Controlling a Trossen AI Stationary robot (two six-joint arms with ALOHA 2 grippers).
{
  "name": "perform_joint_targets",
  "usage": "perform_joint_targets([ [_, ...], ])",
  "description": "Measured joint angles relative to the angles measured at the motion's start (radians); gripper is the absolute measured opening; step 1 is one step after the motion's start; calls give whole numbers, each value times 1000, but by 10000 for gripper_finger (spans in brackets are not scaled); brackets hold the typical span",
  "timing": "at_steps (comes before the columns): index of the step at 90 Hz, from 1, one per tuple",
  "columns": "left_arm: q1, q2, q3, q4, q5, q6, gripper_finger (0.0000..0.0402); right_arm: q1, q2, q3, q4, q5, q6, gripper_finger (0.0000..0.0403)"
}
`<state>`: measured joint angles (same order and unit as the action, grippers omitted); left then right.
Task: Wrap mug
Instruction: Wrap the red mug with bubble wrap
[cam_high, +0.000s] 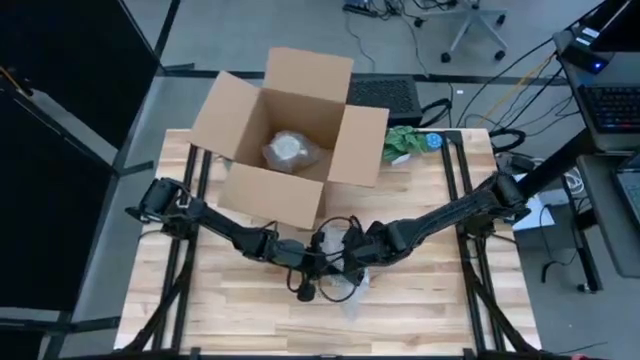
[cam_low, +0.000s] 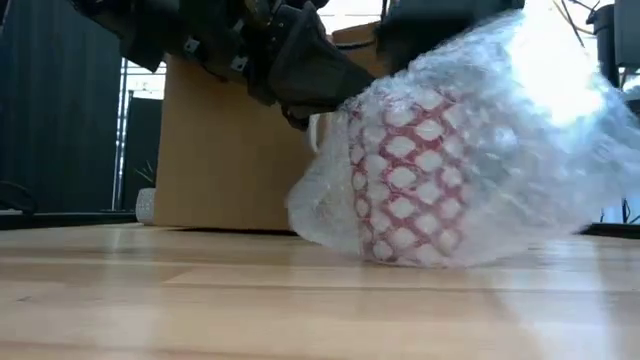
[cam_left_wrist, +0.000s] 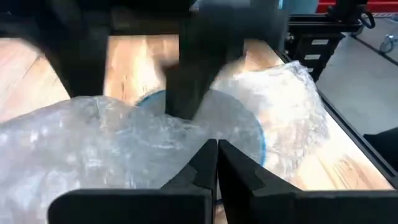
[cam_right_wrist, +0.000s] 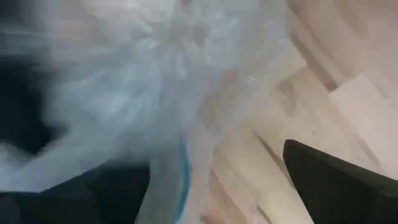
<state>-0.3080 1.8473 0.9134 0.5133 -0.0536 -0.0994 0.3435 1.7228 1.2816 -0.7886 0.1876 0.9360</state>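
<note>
A red-and-white patterned mug (cam_low: 405, 180) stands upright on the wooden table, loosely covered by clear bubble wrap (cam_low: 520, 110). In the high view both arms meet over it at the table's middle (cam_high: 345, 270). My left gripper (cam_left_wrist: 217, 155) is shut at the wrap beside the mug's mouth. My right gripper (cam_right_wrist: 211, 193) is open, coming at the mug from the right, with the wrap bunched between its spread fingers. The mug's blue rim (cam_left_wrist: 262, 140) shows through the wrap. My left gripper pinches the bubble wrap (cam_left_wrist: 186, 146) between its two fingertips, close to the mug's mouth; one layer or several, I cannot tell. The wrap lies slack over the mug, which stands on the table. My right gripper has one finger (cam_left_wrist: 189, 81) pointing down onto the wrap at the mug's mouth. Its other finger (cam_left_wrist: 74, 56) stands apart outside the mug. The wrap hides the point of contact.
An open cardboard box (cam_high: 290, 130) stands just behind the mug at the table's far middle, with a bubble-wrapped bundle (cam_high: 290, 150) inside. A green item (cam_high: 405, 142) lies at the far right. Bare table (cam_high: 230, 315) lies toward the near edge.
</note>
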Motion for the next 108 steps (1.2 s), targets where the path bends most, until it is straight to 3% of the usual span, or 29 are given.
perform_joint_targets([
  [24,0,0,0,-1,0,0,0,-1,-106,2,23,27,15,341],
  [39,0,0,0,-1,0,0,0,32,-36,2,86,-59,12,341],
  [84,0,0,0,1,1,-2,0,-18,200,13,81,-29,27,341],
  [95,-2,-1,-1,-2,1,-2,0,-28,212,14,87,-44,10,341],
  [108,1,0,0,1,-3,-5,0,-27,138,3,74,-44,2,341],
])
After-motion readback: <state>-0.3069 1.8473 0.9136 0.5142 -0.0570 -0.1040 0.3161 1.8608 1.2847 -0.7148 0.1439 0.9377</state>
